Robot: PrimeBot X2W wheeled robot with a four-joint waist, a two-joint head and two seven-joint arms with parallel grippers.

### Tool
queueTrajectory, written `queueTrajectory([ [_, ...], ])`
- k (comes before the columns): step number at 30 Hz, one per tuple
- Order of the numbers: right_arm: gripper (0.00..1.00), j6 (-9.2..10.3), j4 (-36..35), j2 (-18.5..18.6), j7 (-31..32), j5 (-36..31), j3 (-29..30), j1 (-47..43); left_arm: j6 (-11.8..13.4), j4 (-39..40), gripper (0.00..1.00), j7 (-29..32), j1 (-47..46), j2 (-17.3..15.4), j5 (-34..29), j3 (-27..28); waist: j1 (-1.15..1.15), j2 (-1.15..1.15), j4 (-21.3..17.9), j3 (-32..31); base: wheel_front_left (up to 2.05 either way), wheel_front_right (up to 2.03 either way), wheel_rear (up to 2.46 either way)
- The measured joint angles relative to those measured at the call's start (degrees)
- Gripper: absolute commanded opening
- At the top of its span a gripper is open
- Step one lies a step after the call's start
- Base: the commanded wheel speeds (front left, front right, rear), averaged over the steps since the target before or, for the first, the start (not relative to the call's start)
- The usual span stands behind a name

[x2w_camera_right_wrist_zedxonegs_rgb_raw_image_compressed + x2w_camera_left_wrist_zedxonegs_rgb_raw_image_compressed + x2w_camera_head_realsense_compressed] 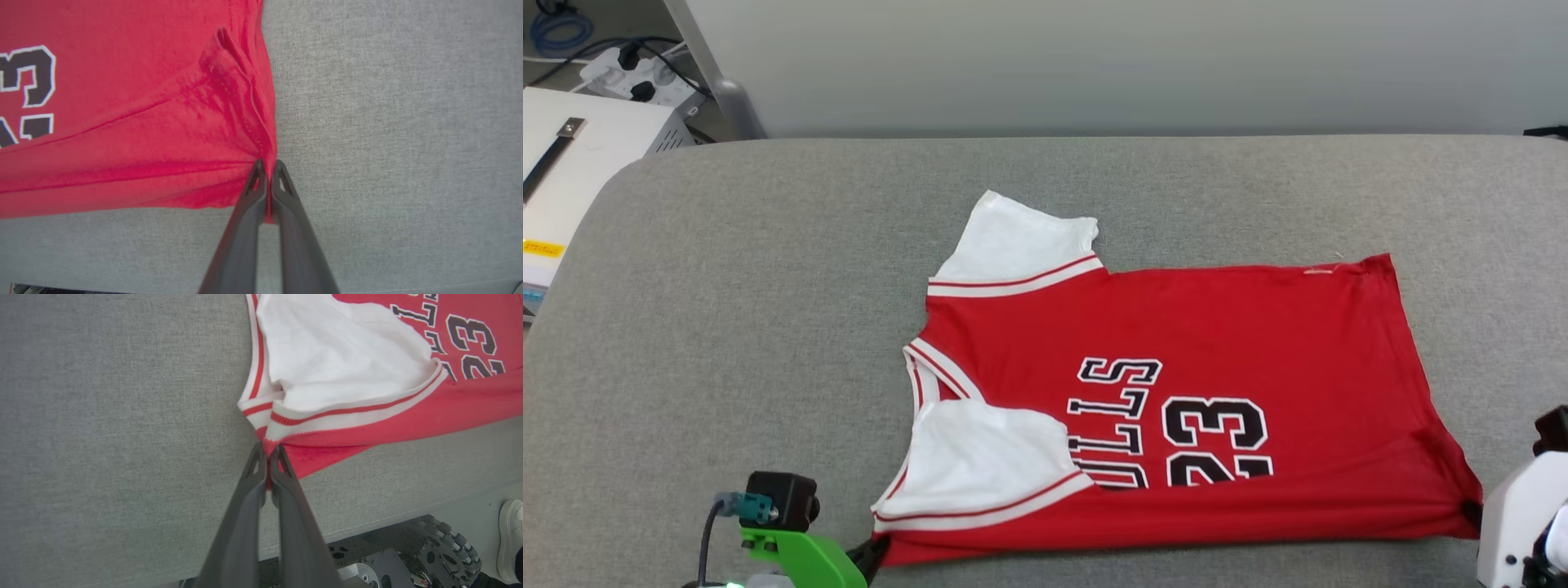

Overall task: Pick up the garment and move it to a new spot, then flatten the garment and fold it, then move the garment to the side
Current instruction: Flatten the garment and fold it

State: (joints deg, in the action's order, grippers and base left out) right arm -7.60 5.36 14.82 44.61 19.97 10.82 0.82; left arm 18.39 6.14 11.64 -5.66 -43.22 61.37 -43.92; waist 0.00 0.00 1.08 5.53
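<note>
The garment (1241, 327), a red jersey with white sleeves and a black "23", lies spread on the grey cushioned surface (768, 286), collar to the left, hem to the right. Its near edge is pulled straight between my two grippers. My left gripper (268, 451) is shut on the red fabric at the near shoulder corner (882, 549), just below the striped sleeve trim (351, 412). My right gripper (267, 165) is shut on the near hem corner (1470, 510), where the cloth bunches into creases (229, 81). The near sleeve (980, 457) lies folded over the chest.
A white box (580, 155) and a power strip with cables (629, 73) stand off the surface at the far left. A grey wall (1135, 57) runs behind. The surface's near edge, my wheeled base (445, 551) and a white shoe (510, 539) show in the left wrist view.
</note>
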Motion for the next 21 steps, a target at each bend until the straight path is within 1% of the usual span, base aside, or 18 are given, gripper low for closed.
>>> queueTrajectory([
  [3,0.00,0.00,-2.54,-0.31,1.26,0.01,1.29,-3.22,-0.08,-0.34,0.00,0.27,1.09,0.35,1.03,-0.88,0.00,0.00,0.21,-0.74,0.00,0.00,0.00],
  [5,0.00,0.01,-3.35,-0.94,1.56,0.00,1.80,-4.69,-0.55,-1.55,0.00,0.35,1.35,0.86,1.23,-1.45,0.00,0.00,0.37,-0.91,0.00,0.00,0.00],
  [9,0.00,0.01,-3.07,-2.67,1.48,0.08,2.40,-5.71,-1.78,-4.64,0.00,0.49,2.08,2.66,1.91,-2.15,0.00,0.00,0.36,-1.03,0.00,0.00,0.00],
  [13,0.00,0.01,-1.93,-2.69,0.43,-0.30,2.18,-5.71,-3.05,-7.55,0.00,-0.23,2.08,4.14,2.18,-2.31,0.00,0.00,0.36,-0.98,0.00,0.00,0.00],
  [14,0.19,0.01,-1.59,-2.68,0.21,-0.30,2.03,-5.71,-3.09,-8.05,0.23,-0.64,2.04,4.34,2.12,-2.34,0.00,0.00,0.37,-0.99,0.00,0.00,0.00],
  [15,1.00,0.01,-1.35,-2.63,-0.08,-0.30,1.81,-5.71,-3.28,-8.49,0.68,-1.05,1.99,4.53,1.93,-2.43,0.00,0.00,0.38,-1.07,0.00,0.00,0.00],
  [16,1.00,0.01,-1.12,-2.60,-0.57,-0.29,1.74,-5.70,-3.69,-9.00,0.87,-1.45,1.98,4.90,1.65,-2.47,0.00,0.00,0.41,-1.27,0.00,0.00,0.00],
  [17,1.00,0.02,-1.01,-2.50,-1.22,-0.26,1.69,-5.70,-4.03,-9.35,1.00,-2.02,1.97,5.43,1.65,-2.45,0.00,0.00,0.46,-1.52,0.00,0.00,0.00],
  [21,1.00,0.05,-1.91,-1.48,-5.76,0.53,1.58,-5.63,-4.30,-10.12,1.00,-6.23,1.63,6.37,0.48,-1.60,0.00,0.00,0.76,-2.86,0.00,0.00,0.00],
])
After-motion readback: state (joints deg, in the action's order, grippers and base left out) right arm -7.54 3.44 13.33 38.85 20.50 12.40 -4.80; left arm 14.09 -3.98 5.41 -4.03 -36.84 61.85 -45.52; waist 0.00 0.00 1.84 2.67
